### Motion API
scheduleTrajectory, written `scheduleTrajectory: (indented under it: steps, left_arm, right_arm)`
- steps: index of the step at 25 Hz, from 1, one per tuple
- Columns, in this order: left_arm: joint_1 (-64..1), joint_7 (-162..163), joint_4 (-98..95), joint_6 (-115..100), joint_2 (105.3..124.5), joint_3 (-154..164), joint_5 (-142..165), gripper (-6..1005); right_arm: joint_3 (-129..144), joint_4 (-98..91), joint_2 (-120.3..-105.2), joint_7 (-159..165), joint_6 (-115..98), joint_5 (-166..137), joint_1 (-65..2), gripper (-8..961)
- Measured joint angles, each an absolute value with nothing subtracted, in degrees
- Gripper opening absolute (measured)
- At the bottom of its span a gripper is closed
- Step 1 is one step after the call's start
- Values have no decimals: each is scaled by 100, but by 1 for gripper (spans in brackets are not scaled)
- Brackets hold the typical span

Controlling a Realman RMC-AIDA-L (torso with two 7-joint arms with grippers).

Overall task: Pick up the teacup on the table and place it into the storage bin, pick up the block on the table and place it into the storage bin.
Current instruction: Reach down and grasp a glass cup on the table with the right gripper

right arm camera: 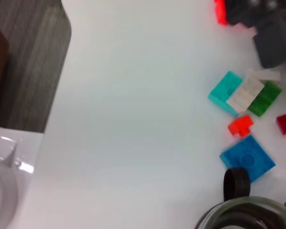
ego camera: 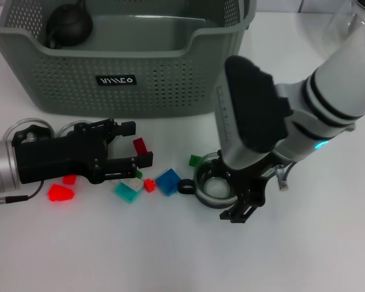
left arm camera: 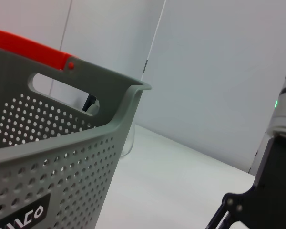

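Teacup [ego camera: 214,181] grab is the step in hand: the glass cup sits on the desk [ego camera: 170,255] in front of the bin [ego camera: 134,67], just right of the scattered blocks, dark handle toward the blue block [ego camera: 168,181]. Your right pincer [ego camera: 246,198] is down at the cup's right rim; its fingers are apart. Get one finger inside the rim and one outside, close firmly, lift straight up, glass may slip. Clear the bin's front wall before you move over it; a dark teapot [ego camera: 69,24] already sits in the bin's far left corner, so drop elsewhere. Left pincer [ego camera: 126,145] hovers above the blocks, fingers apart, nothing clamped.
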State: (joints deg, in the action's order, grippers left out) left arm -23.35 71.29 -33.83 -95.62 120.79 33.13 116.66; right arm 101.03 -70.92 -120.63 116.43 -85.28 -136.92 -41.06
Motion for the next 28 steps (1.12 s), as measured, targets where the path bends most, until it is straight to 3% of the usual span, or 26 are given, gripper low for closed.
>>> scheduleTrajectory:
  steps: [13, 24, 28]
  left_arm:
    - [-2333, 7105, -3383, -9535, 12076, 3304, 11663, 832]
    - [-2276, 7101, -3383, -9535, 12076, 3305, 11663, 833]
    - [-2264, 7090, -3384, -9536, 12076, 3305, 11663, 833]
  right_arm:
    - [10831, -6968, -12073, 12084, -8089, -13935, -4138, 827]
    - [10832, -7069, -12066, 12275, -8136, -14028, -4081, 614]
    - [10797, -7129, -12061, 12328, -8264, -14022, -4078, 412]
